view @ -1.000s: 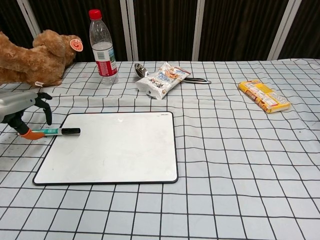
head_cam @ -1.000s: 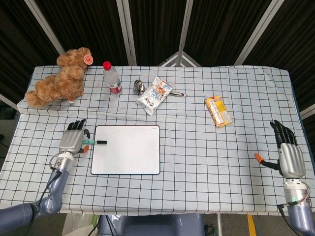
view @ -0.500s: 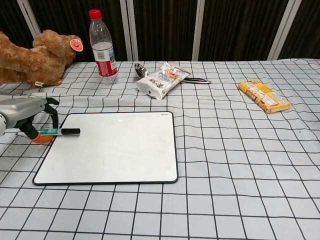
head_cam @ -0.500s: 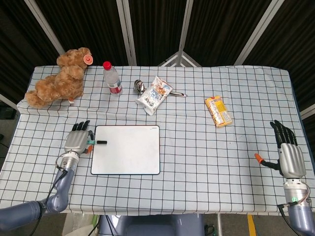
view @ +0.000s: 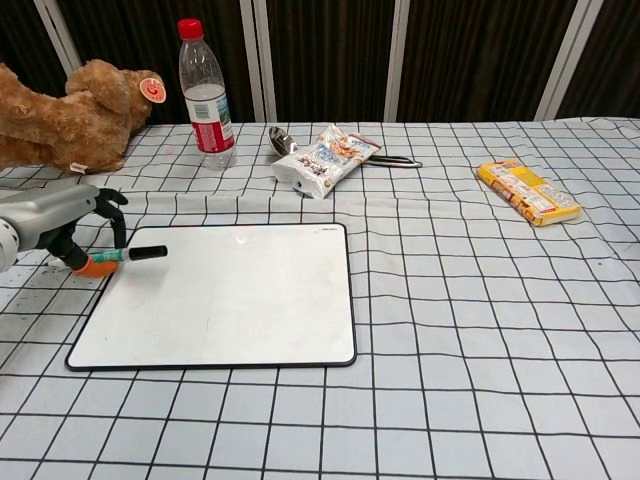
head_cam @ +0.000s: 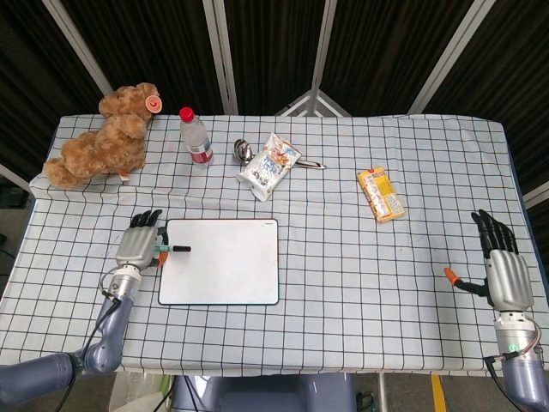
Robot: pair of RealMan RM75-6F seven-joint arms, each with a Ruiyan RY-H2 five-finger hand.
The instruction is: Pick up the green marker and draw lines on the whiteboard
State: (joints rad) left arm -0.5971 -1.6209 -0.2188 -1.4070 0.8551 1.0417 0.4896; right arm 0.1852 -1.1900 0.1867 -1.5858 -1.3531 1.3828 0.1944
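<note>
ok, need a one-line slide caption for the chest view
Left hand holds the green marker over the left edge of the blank whiteboard on the checked tablecloth.

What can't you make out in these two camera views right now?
- Green marker: its body is partly covered by the left robot hand in both views.
- Right robot hand: outside the chest view.
- Spoon: partly hidden behind the snack bag.
- Whiteboard: any faint marks are unreadable.

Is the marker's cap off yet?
No, the black cap is on the green marker, which the left hand holds over the whiteboard.
</note>
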